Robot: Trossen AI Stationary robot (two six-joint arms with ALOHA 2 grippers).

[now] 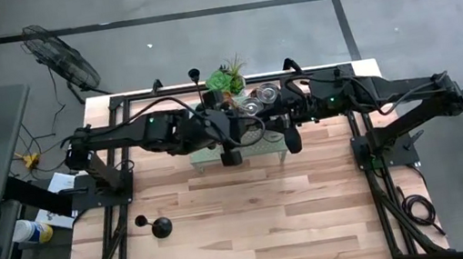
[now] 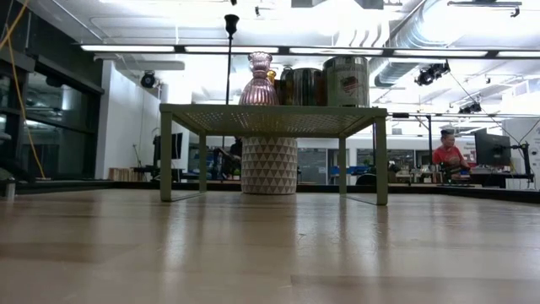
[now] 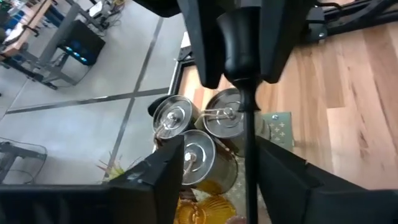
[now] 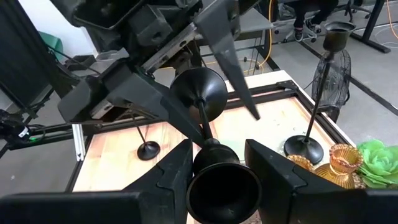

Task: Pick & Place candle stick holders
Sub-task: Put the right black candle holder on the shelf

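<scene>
Right wrist view: the right gripper clasps one black holder above the green stand, the left gripper closing around its stem.

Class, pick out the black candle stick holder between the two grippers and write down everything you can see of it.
The black candle stick holder is glossy and dark, metal by its look: a flared end, a thin straight stem and another flared end. It hangs off the table, above the pale green stand. The left gripper has its fingers either side of the upper stem; the right gripper grips the lower end.
</scene>
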